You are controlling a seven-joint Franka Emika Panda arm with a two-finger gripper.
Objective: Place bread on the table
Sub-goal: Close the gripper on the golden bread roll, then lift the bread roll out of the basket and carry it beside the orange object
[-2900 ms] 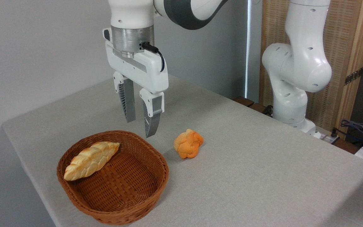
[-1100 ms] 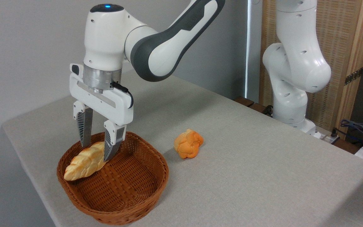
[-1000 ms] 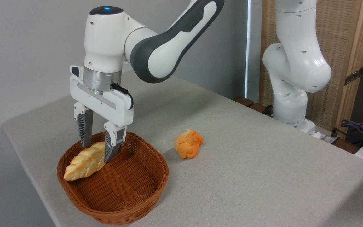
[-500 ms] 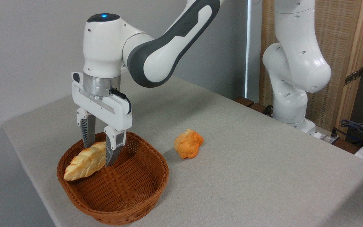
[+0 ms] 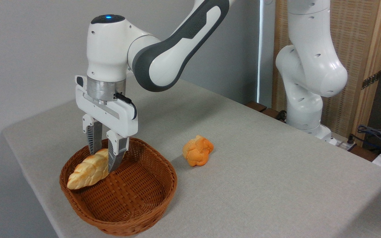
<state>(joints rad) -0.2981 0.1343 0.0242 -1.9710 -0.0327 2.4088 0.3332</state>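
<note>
Gripper (image 5: 104,158), at centre left of the frame, has its fingers closing around the upper end of the bread (image 5: 88,168). I judge the grasp not yet made; the loaf lies in the basket (image 5: 137,211), with lifting and placing on the table (image 5: 260,172) left.

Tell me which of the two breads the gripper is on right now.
The long pale braided loaf in the basket; the gripper straddles its far end. The round orange bun sits alone on the table.

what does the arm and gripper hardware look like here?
White glossy arm with dark grey joint covers, a blue light on top of the wrist, a silver metal flange. White boxy gripper with a black cable looped at its side; grey ribbed fingers in white mounts.
</note>
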